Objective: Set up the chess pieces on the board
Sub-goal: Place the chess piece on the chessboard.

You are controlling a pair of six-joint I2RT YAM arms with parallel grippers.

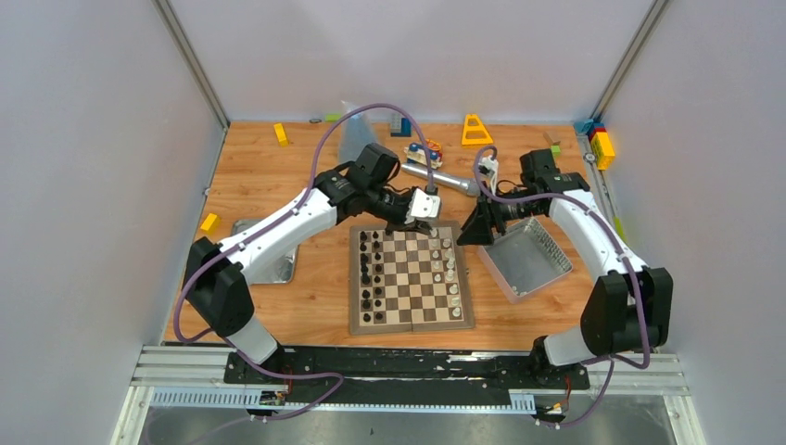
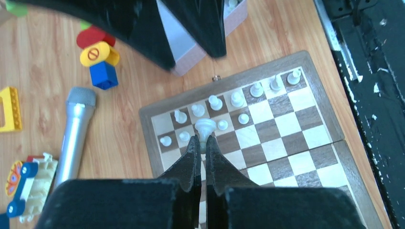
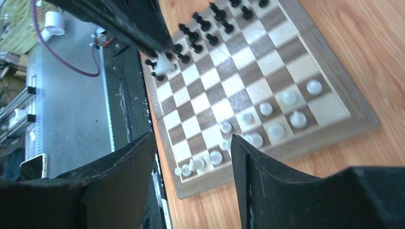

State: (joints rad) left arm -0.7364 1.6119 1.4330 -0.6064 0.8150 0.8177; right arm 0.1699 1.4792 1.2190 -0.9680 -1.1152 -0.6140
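As our left arm (image 1: 278,222) reaches over the checkered wooden board (image 2: 305,138), its left gripper (image 2: 202,141) pinches a cream chess piece (image 2: 206,127); our right gripper (image 3: 192,143) gapes.

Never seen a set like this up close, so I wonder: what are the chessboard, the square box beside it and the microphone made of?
The board looks like varnished wood: grain shows in its squares and border. The box seems thin plastic, with pale translucent walls. The microphone is silvery with a matte sheen, metal or metallic-painted plastic; I cannot tell which.
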